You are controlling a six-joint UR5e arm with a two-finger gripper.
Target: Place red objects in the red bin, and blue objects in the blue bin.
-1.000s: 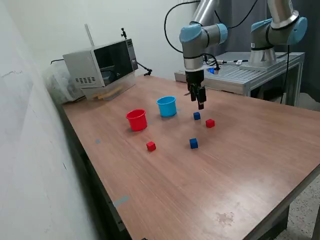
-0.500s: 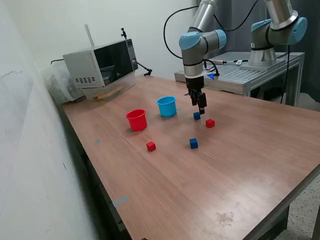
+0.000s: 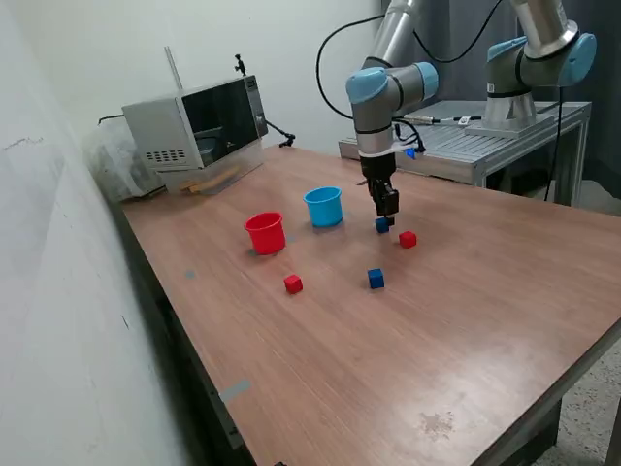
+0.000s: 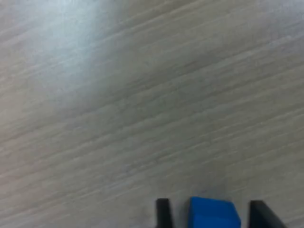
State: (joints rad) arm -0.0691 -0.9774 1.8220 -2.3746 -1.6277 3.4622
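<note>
Wrist view shows the claw (image 4: 209, 213) spread open, fingers either side of a blue cube (image 4: 213, 216), not touching it. Exterior view puts that cube right of center on the counter (image 3: 466, 320), beside the blue cup (image 3: 324, 207). Looks light, rigid, smooth: pinch opposite flat faces.
</note>
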